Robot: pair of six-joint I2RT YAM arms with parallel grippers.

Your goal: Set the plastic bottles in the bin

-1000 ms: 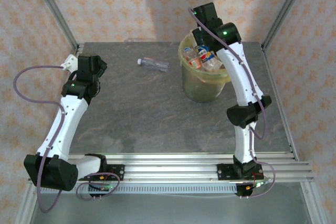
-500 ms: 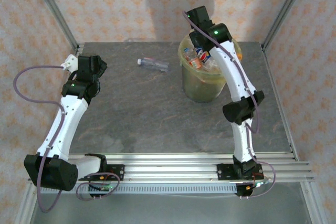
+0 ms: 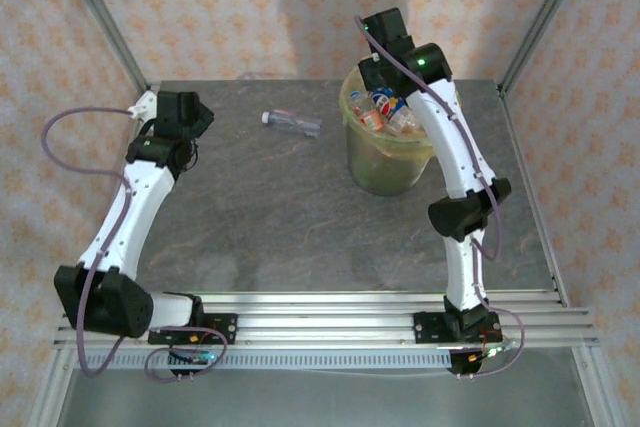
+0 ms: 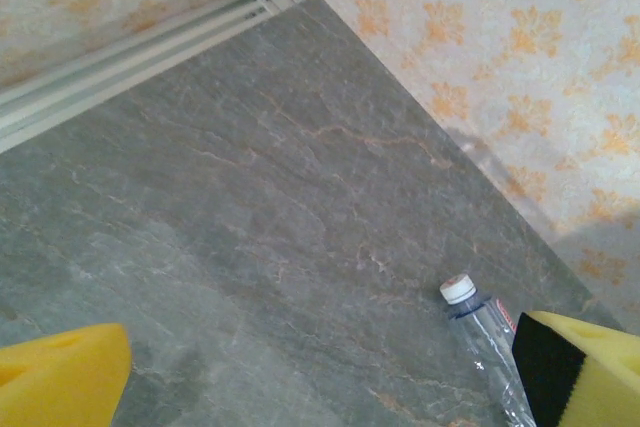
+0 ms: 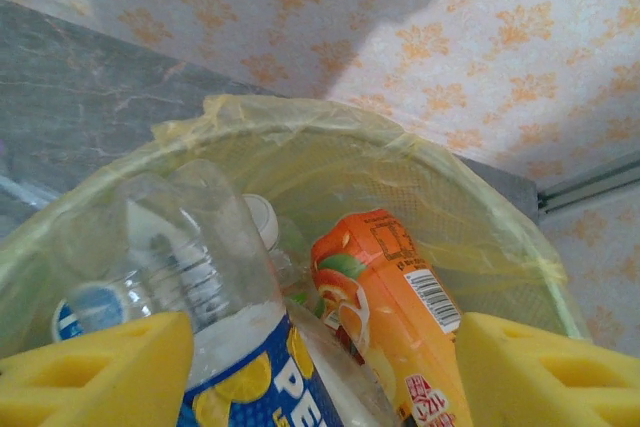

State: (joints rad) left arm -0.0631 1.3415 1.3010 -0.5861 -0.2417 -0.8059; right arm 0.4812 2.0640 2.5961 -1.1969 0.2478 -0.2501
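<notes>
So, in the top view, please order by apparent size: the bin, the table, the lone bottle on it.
Largest: the table.
Then: the bin.
Smallest: the lone bottle.
The differences are clear.

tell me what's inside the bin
The bin holds a pile of plastic bottles: on top lie a clear blue-labelled bottle and an orange-labelled bottle. Those beneath, and the bin's bottom, are covered.
</notes>
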